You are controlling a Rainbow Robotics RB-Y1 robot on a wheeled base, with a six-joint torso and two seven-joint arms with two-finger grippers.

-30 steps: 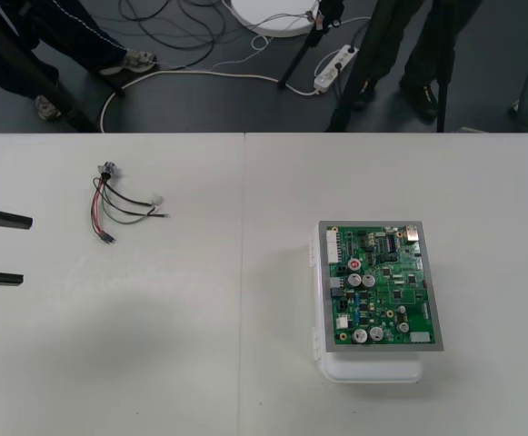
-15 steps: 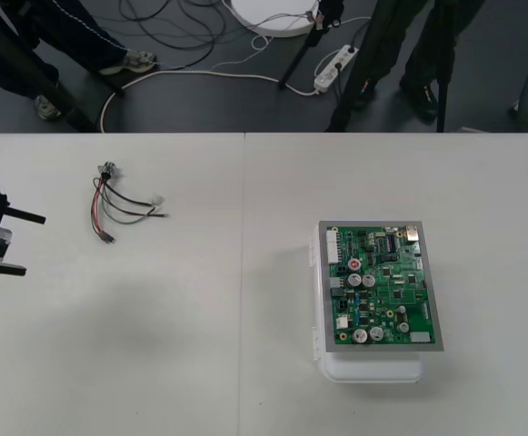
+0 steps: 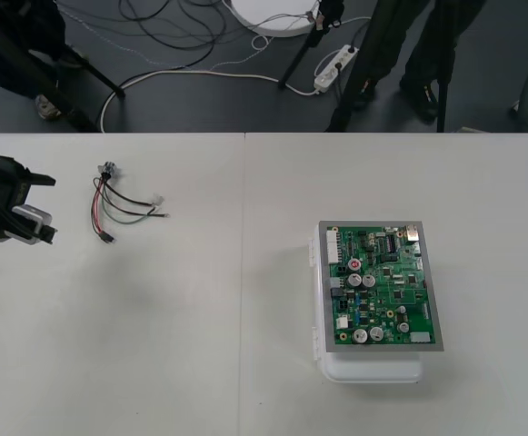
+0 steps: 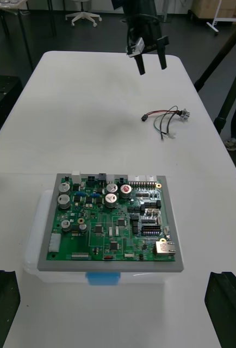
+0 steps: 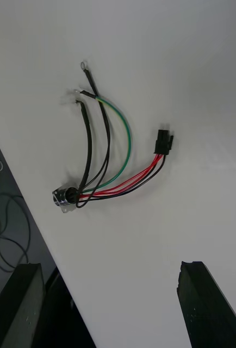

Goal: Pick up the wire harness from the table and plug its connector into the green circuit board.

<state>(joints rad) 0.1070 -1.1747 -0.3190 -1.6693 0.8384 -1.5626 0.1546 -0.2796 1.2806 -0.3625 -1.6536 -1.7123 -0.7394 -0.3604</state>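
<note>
The step in hand is judged to be the approach for the pick-up: nothing is gripped yet. The wire harness (image 3: 118,202) lies loose on the table (image 3: 154,363), toward 10 o'clock of the tabletop and well apart from the circuit board (image 3: 382,286), which sits on its white base (image 3: 373,368) toward 4 o'clock. The left pincer (image 3: 45,209) is held just at 9 o'clock of the harness, its fingers spread wide and pointed at the wires. In the left wrist view the black plug (image 5: 163,142) and the round metal socket (image 5: 66,197) are seen ahead of the parted fingers (image 5: 210,304). The right pincer (image 4: 113,307) is parked off to the right of the board, its fingers apart as well.

For the next move, the left pincer would need to be carried over the harness, lowered and closed, preferably on or near the plug, so that the plug can later be steered to the board.

The pincer's height above the table cannot be judged. Which connector on the board takes the plug cannot be made out. The left fingers are cut off at the edge of the wrist view.
</note>
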